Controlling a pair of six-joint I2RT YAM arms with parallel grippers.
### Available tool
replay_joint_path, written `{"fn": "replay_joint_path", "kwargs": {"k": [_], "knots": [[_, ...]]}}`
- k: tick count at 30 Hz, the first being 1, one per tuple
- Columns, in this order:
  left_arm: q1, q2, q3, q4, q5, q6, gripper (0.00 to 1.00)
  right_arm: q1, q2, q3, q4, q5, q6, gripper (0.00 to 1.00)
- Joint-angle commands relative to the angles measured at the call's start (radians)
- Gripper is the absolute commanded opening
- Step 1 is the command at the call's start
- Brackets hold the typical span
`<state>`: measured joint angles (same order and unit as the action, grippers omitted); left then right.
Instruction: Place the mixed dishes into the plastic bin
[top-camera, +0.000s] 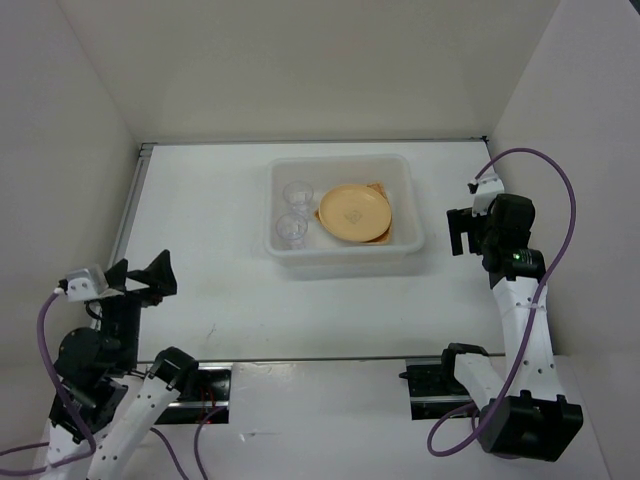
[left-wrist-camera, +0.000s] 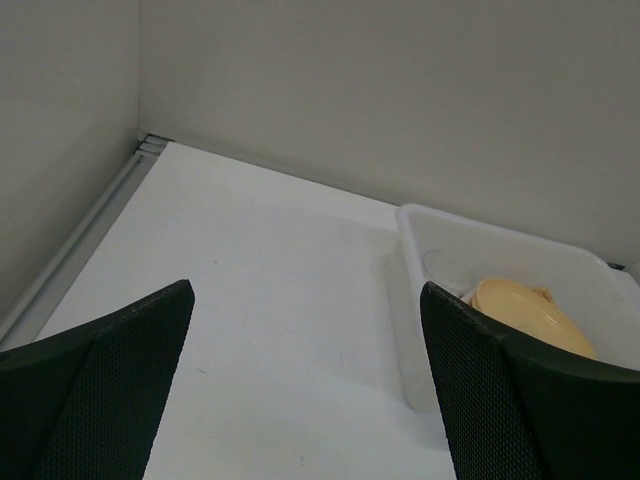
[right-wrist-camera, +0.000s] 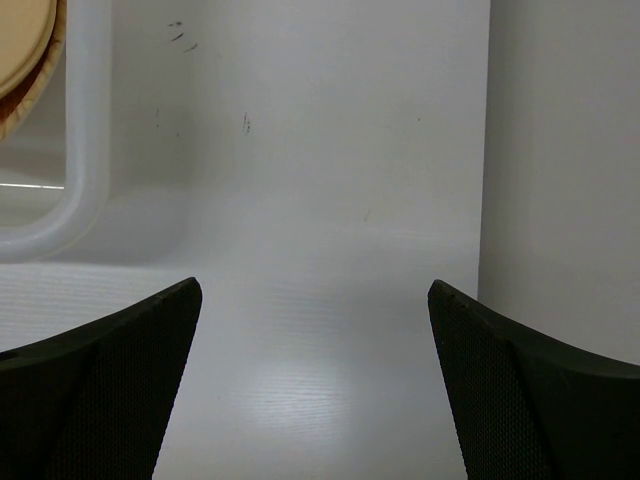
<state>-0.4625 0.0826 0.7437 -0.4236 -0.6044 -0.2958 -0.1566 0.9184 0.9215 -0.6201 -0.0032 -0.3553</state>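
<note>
Table (top-camera: 300, 320): white, walled on three sides.
Plastic bin (top-camera: 340, 262): yellow-orange plate (top-camera: 355, 212) on tan plate (top-camera: 377, 187); glass cups (top-camera: 292, 229) left of them.
Left end effector (top-camera: 143, 268): wide, empty.
Right end effector (top-camera: 458, 232): wide, empty, beside bin.

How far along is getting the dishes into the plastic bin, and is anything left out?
Looks essentially done. In the plastic bin sit two clear cups and a yellow plate stacked over the tan plate; a second yellow plate underneath can't be confirmed. In hand: nothing, the left gripper and right gripper are open and empty. Left: no dish shows on the table outside the bin.
</note>
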Motion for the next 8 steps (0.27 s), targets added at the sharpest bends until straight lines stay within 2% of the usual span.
{"fn": "replay_joint_path", "kwargs": {"k": [1, 2, 5, 7, 8], "knots": [[0.005, -0.18, -0.072, 0.077, -0.055, 0.041, 1.0, 0.006, -0.013, -0.012, 0.053, 0.008, 0.015, 0.98], [0.005, -0.21, -0.09, 0.092, -0.073, 0.05, 1.0, 0.006, -0.013, -0.012, 0.053, 0.008, 0.015, 0.98], [0.016, -0.15, -0.066, 0.052, -0.071, 0.021, 1.0, 0.006, -0.013, -0.012, 0.053, -0.032, -0.007, 0.98], [0.025, -0.211, -0.107, 0.092, -0.041, 0.032, 1.0, 0.006, -0.013, -0.012, 0.053, -0.023, -0.007, 0.98], [0.025, -0.195, -0.107, 0.077, -0.054, -0.009, 1.0, 0.006, -0.022, -0.012, 0.053, -0.012, 0.002, 0.98]]}}
